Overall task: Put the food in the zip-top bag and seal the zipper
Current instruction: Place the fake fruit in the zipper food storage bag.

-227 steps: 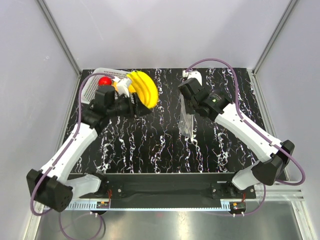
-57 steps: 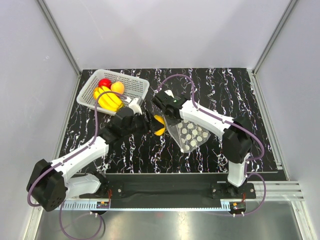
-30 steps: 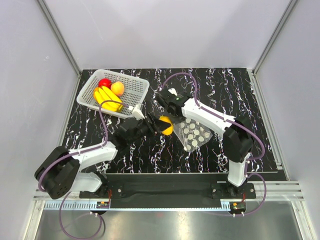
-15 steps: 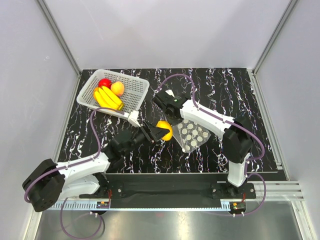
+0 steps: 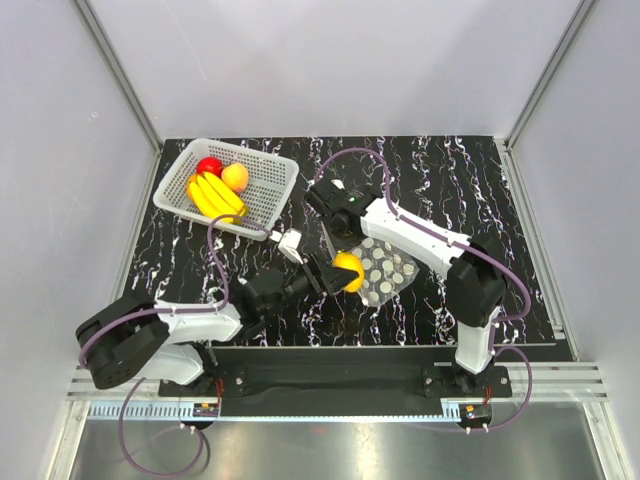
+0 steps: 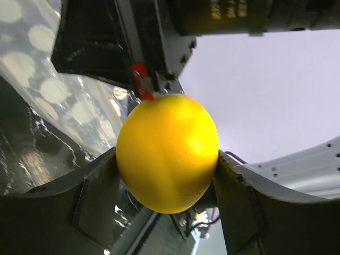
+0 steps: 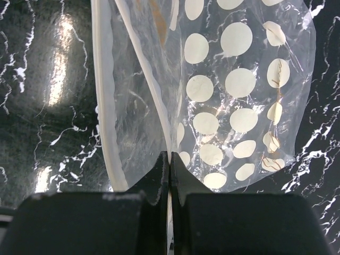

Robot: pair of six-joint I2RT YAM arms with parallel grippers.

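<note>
The left gripper [image 5: 338, 273] pinches a yellow round fruit [image 6: 167, 151] between its spread fingers, just beside the clear, white-dotted zip-top bag [image 7: 234, 106]. The right gripper [image 7: 169, 169], pressed together, clamps the bag's mouth edge above the black marbled table [image 5: 450, 170]. Bananas [image 5: 215, 195], a red fruit [image 5: 208, 165] and an orange fruit [image 5: 235, 176] lie in the white basket [image 5: 265, 195].

Tight spot is the bag [image 5: 388, 268] mouth: the right gripper [image 7: 169, 159] pinches one edge of it and the right arm [image 5: 420, 235] slants across the table [image 5: 450, 168] behind, so the left gripper [image 5: 340, 274], full of yellow fruit [image 6: 167, 151], only gets in from the near-left side. Basket [image 5: 268, 180] hogs the far-left corner. Far-right table is wide open, same with the strip between basket and left arm [image 5: 190, 320].
</note>
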